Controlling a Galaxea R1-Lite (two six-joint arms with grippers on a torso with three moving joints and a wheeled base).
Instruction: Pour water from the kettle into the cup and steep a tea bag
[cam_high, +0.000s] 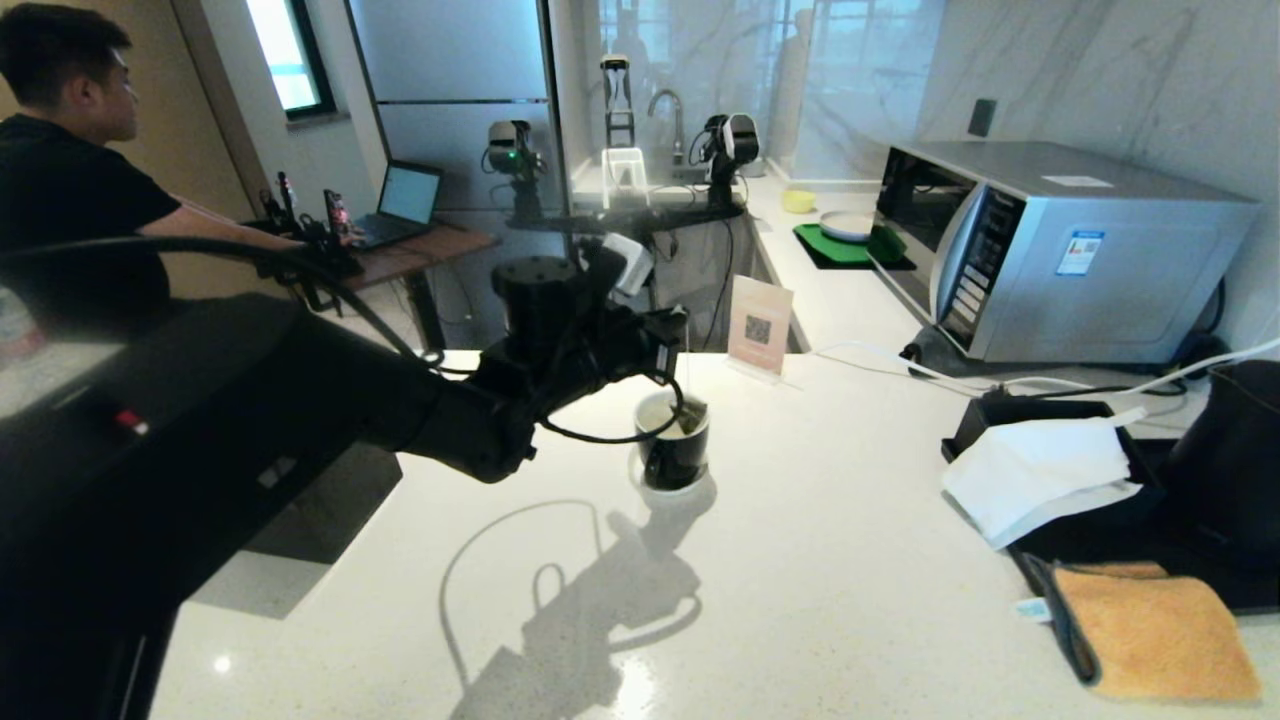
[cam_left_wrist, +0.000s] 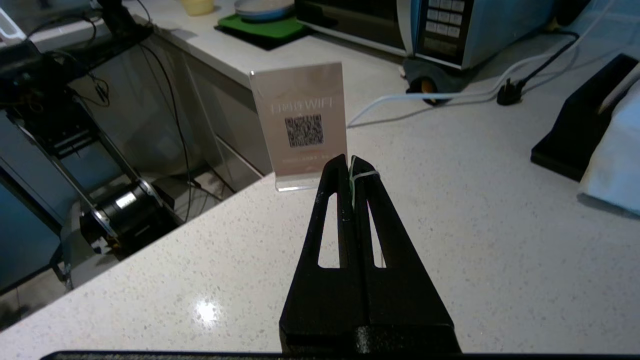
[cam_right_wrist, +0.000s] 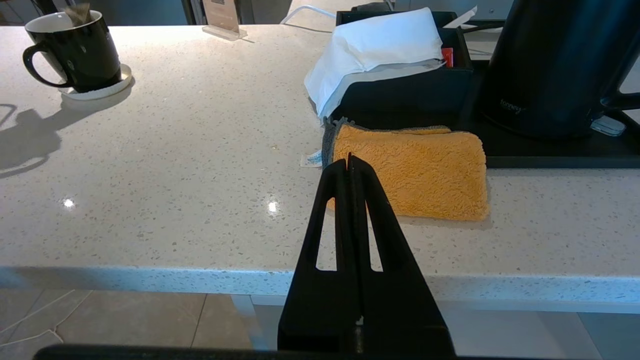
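Note:
The glossy black cup (cam_high: 672, 450) stands on its white saucer (cam_high: 690, 492) mid-counter. Right above it my left gripper (cam_high: 683, 328) is shut on the tea bag's grey-green tag (cam_left_wrist: 351, 186), and the white string (cam_left_wrist: 365, 174) loops over one finger. The string drops straight down to the tea bag (cam_high: 692, 414), which sits half inside the cup and pokes above the rim (cam_right_wrist: 77, 12). Water in the cup is not visible. The matte black kettle (cam_right_wrist: 550, 65) stands on a black tray at the far right. My right gripper (cam_right_wrist: 349, 159) is shut and empty, low in front of the counter edge.
A black tray with white tissue (cam_high: 1040, 470) and an orange cloth (cam_high: 1150, 630) lie right of the cup. A WiFi sign (cam_high: 760, 325) stands just behind it, with a microwave (cam_high: 1060, 250) and power cables (cam_left_wrist: 450, 95) further back. A person sits at a desk, far left.

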